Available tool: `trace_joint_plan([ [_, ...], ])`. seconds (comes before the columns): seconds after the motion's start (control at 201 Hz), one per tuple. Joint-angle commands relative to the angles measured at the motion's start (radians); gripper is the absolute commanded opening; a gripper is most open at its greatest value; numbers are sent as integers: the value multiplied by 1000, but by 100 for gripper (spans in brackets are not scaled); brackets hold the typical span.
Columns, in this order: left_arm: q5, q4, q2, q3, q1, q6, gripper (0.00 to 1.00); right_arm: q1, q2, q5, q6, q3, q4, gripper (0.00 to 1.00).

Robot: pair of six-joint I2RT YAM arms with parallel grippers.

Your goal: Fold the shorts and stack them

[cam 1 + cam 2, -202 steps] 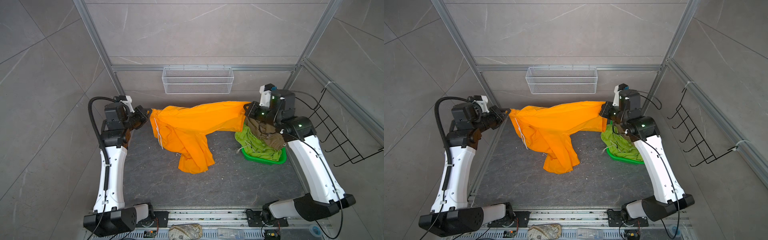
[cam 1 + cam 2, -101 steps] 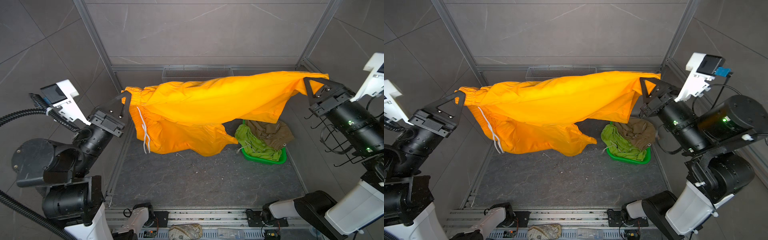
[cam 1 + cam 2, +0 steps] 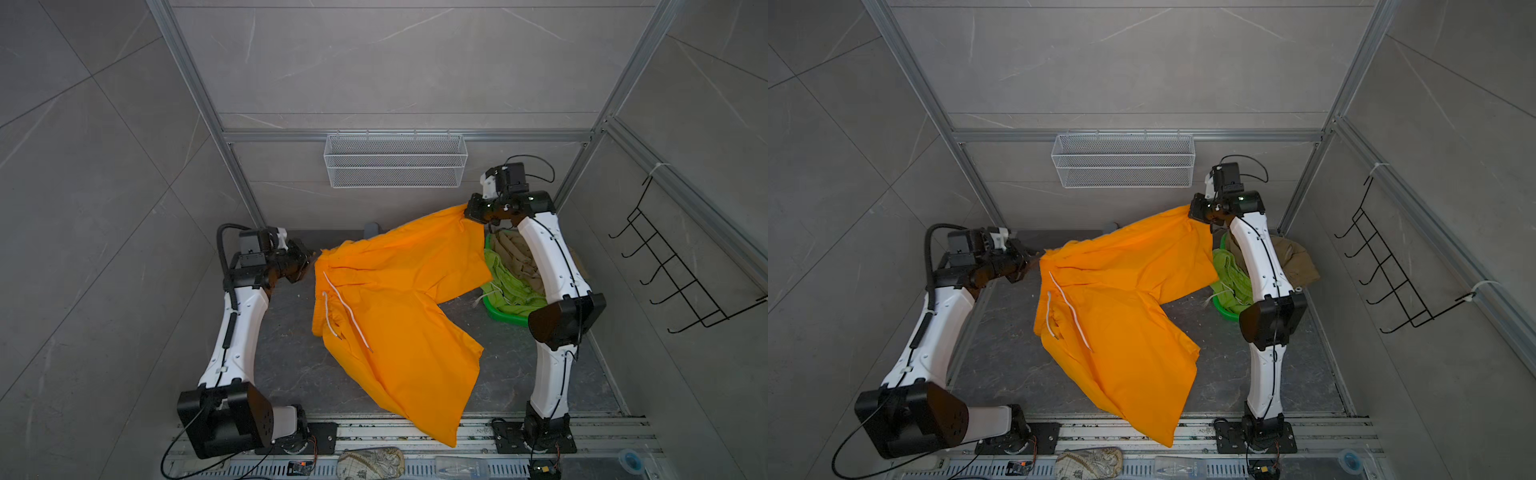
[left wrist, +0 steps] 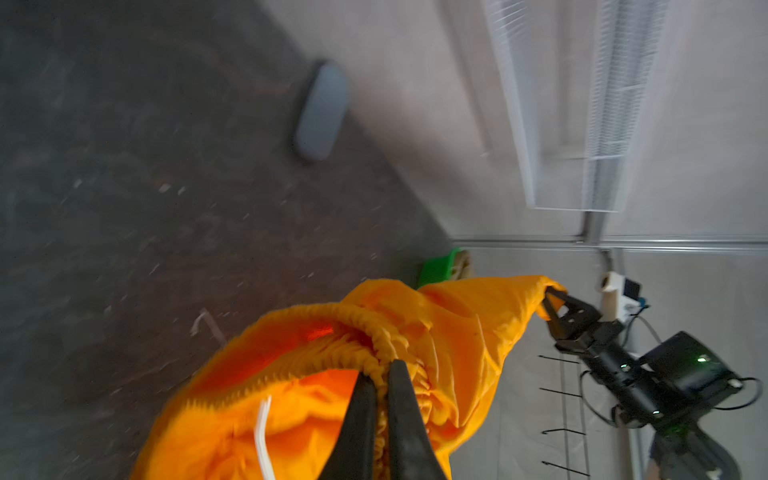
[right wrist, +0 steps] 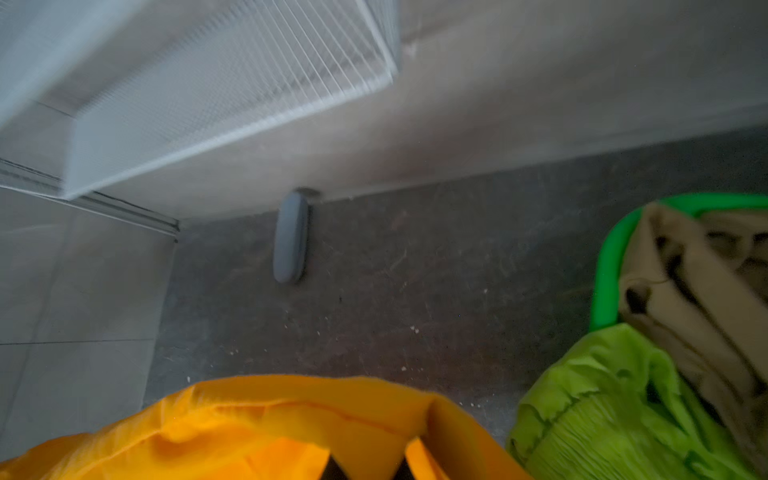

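The bright orange shorts (image 3: 395,299) (image 3: 1121,299) hang stretched over the dark table in both top views, white drawstring up. One leg trails over the front rail. My left gripper (image 3: 309,264) (image 4: 382,370) is shut on the gathered elastic waistband at the left. At the back right my right gripper (image 3: 471,212) (image 5: 365,465) is shut on the hem of the other leg, its tips mostly covered by orange cloth. The lime green shorts (image 3: 505,282) (image 5: 615,415) and the khaki shorts (image 3: 517,257) (image 5: 685,299) sit crumpled in the green basket (image 3: 505,316) under my right arm.
A white wire basket (image 3: 395,166) hangs on the back wall. A black wire rack (image 3: 681,270) sticks out from the right wall. A small grey oblong thing (image 3: 372,228) lies at the table's back edge. Loose clutter sits along the front rail (image 3: 374,461).
Both arms have come down from high near the camera but are still well above the table. The orange shorts, held up in the air before, now hang lower over the table.
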Motion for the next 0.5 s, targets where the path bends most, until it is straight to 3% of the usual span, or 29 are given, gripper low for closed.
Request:
trace_joint_plan([
  [0.0, -88, 68, -2, -55, 22, 99, 0, -26, -1, 73, 22, 26, 73, 0],
  [0.169, -31, 116, 132, -71, 20, 65, 0, 16, 94, 90, 23, 93, 69, 0],
  [0.364, -73, 41, 207, 90, 25, 92, 0, 66, 162, 82, 27, 307, -57, 0],
  [0.443, -78, 57, 240, 151, 26, 65, 0, 92, 107, 97, 12, 265, -71, 0],
  [0.498, -79, 45, 267, 196, 32, 60, 0, 111, 25, 108, 2, 139, -38, 0],
])
